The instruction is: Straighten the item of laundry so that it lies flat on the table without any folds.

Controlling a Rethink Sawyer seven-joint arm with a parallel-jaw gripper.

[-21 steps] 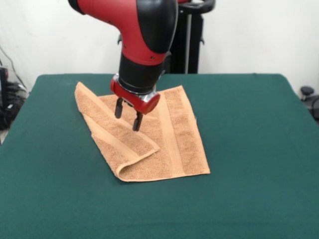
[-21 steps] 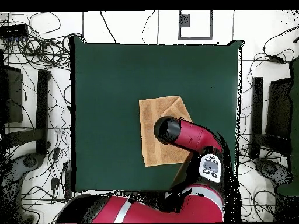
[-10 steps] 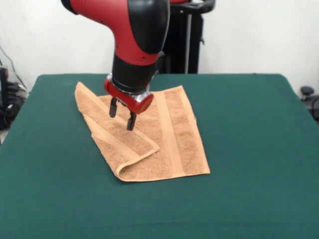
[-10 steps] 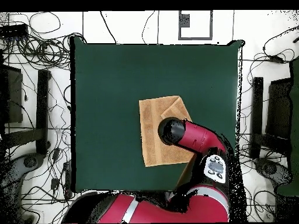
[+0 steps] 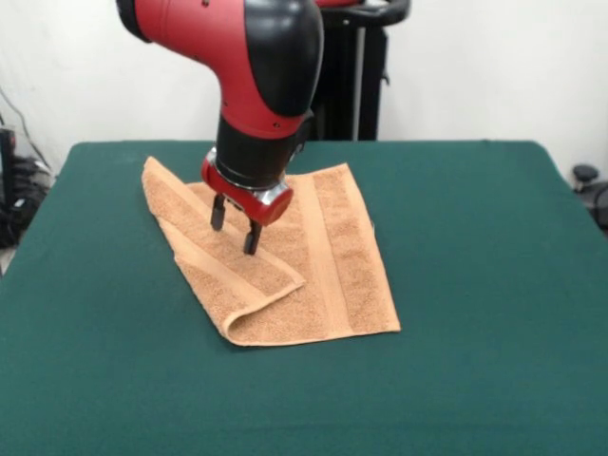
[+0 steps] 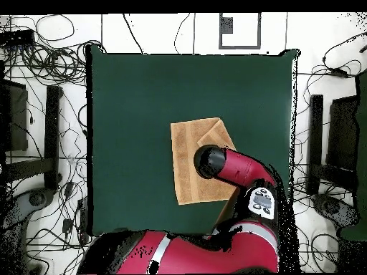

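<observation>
Pincer (image 5: 237,230) parted, both fingers pointing down over the folded flap of the towel (image 5: 323,266), gripping nothing; contact with the cloth can't be judged. Towel lies on the green surface (image 5: 475,285), one corner turned over diagonally onto the rest, a woven band showing along the flap. From overhead, the arm (image 6: 233,168) hides the pincer and part of the towel (image 6: 188,165).

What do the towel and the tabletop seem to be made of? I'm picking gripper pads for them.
The towel looks like looped cotton terry: nubbly matte pile, with smoother flat woven bands. The tabletop looks like dark green felt or similar cloth: matte, no shine, faintly fuzzy. Neither fibre is certain.
</observation>
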